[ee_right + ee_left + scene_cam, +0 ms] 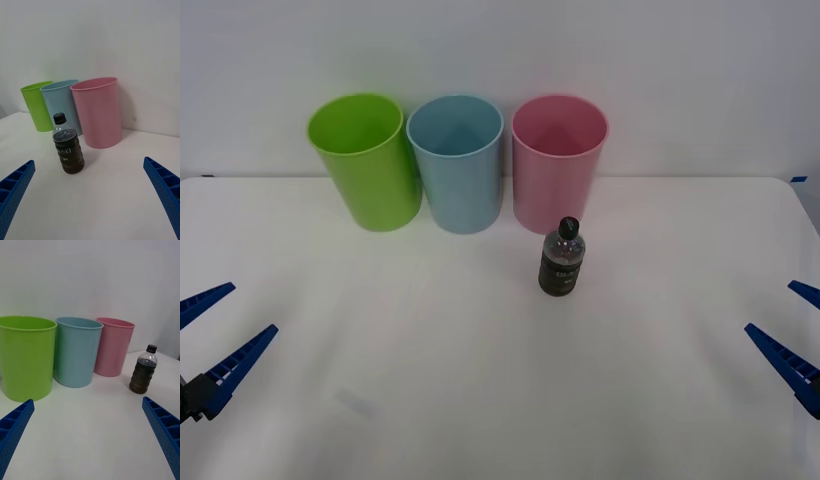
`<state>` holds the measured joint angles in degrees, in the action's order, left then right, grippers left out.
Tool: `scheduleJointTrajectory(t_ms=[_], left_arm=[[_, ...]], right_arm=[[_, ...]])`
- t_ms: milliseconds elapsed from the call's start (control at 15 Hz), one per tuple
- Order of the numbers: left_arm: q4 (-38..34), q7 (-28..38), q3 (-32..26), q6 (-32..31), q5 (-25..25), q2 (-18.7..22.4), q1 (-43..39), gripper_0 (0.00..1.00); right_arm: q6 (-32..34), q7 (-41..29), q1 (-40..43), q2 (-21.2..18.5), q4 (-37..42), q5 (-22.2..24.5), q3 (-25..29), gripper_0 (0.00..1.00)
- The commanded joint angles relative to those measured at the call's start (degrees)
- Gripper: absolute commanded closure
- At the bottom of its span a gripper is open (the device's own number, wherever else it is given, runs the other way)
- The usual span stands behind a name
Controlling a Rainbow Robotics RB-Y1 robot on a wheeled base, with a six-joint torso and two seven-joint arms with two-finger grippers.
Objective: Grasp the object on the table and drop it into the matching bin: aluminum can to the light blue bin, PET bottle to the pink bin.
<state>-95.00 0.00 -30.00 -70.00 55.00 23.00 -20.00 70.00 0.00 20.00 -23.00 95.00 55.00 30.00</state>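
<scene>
The PET bottle (562, 258) stands upright on the white table (480, 390), small, with a black cap and dark label, just in front of the pink bin (558, 165). The light blue bin (457, 165) stands to the left of the pink one. My left gripper (252, 308) is open and raised at the table's left edge, far from the bottle. My right gripper (770, 306) is open at the right edge, also well away. In the right wrist view the bottle (68, 150) stands ahead between the open fingers, before the pink bin (98, 112). The left wrist view shows the bottle (143, 370) off toward one finger.
A lime green bin (365, 160) stands left of the light blue bin; the three bins form a row along the table's back edge against a white wall. Bare tabletop stretches between both grippers and the bottle.
</scene>
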Motion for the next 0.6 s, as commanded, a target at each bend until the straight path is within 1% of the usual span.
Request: scheduleJointTrajectory(t_ms=[67, 133, 467, 600], left_arm=[[0.00, 0.00, 0.00, 0.00, 0.00, 0.00, 0.00, 0.00], [0.00, 0.00, 0.00, 0.00, 0.00, 0.00, 0.00, 0.00], [0.00, 0.00, 0.00, 0.00, 0.00, 0.00, 0.00, 0.00], [0.00, 0.00, 0.00, 0.00, 0.00, 0.00, 0.00, 0.00]], right_arm=[[0.00, 0.00, 0.00, 0.00, 0.00, 0.00, 0.00, 0.00], [0.31, -0.09, 1.18, 0.50, -0.69, 0.99, -0.03, 0.00], [-1.18, 0.26, 1.53, -0.12, 0.01, 1.86, -1.79, 0.00], [-2.32, 0.53, 1.53, -0.12, -0.78, 1.95, -4.07, 0.00]])
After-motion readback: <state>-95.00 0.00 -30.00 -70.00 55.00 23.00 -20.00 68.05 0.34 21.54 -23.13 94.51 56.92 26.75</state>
